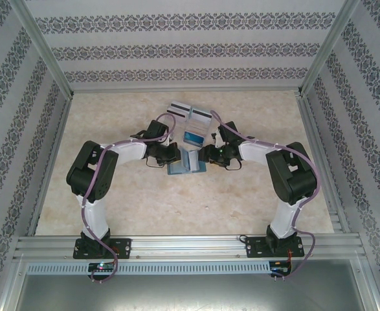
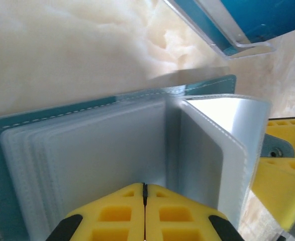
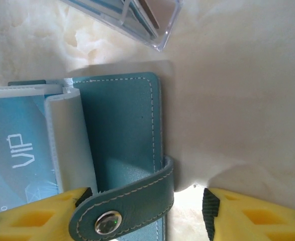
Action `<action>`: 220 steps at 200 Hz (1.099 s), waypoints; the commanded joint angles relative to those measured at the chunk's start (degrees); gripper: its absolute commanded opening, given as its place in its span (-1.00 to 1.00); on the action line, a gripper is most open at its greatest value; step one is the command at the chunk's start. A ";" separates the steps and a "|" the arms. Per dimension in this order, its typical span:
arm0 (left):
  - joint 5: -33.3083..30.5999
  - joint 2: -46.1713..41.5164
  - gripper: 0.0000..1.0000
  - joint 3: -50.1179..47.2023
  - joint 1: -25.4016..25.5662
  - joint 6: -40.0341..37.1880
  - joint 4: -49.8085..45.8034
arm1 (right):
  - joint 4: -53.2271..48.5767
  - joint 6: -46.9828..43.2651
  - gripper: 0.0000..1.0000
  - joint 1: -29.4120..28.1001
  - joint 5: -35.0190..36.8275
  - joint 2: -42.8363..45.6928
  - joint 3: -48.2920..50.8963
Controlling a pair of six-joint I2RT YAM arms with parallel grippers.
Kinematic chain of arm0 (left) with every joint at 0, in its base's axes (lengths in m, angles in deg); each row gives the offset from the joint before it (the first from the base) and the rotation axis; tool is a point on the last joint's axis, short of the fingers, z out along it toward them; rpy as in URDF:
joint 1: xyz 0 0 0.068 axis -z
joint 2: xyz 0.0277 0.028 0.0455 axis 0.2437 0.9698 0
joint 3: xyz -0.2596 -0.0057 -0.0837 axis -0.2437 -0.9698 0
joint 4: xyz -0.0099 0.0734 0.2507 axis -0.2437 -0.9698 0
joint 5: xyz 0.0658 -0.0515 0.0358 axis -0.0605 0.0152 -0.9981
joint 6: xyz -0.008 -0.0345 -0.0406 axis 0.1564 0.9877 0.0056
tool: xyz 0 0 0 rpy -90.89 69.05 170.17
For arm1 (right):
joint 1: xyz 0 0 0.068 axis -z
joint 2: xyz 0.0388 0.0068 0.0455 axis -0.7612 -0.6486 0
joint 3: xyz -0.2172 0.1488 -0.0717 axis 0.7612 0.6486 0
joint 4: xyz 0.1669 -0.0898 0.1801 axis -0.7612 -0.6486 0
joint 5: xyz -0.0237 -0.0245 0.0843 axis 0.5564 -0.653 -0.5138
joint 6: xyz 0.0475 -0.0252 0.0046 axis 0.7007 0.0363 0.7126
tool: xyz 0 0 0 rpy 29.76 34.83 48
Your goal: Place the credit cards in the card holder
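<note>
The teal card holder lies open on the table between my two grippers. My left gripper is shut, its yellow tips pressed together against the clear sleeves on the holder's left side. One sleeve stands upright at the spine. My right gripper is open, its fingers on either side of the holder's snap strap at the right cover. A blue credit card marked VIP sits in the sleeves. More credit cards lie in the clear tray behind.
The clear compartmented tray stands just beyond the holder, close to both grippers; its corner is near the holder's far edge. Patterned walls and metal posts enclose the marbled table.
</note>
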 commanded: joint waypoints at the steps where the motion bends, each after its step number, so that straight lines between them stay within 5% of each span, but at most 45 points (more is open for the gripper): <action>1: -1.98 -2.25 -0.86 3.02 1.46 -2.50 -5.45 | -0.26 -0.53 0.19 -1.43 -1.33 -2.46 -0.87; 120: -1.98 3.54 -0.86 11.84 7.40 -3.43 -10.10 | -1.99 -1.95 0.22 0.26 -0.43 0.95 0.28; 220: -3.24 -0.60 -0.86 15.50 -0.13 -8.81 -14.12 | -16.99 -12.36 0.45 6.53 7.94 11.51 -9.05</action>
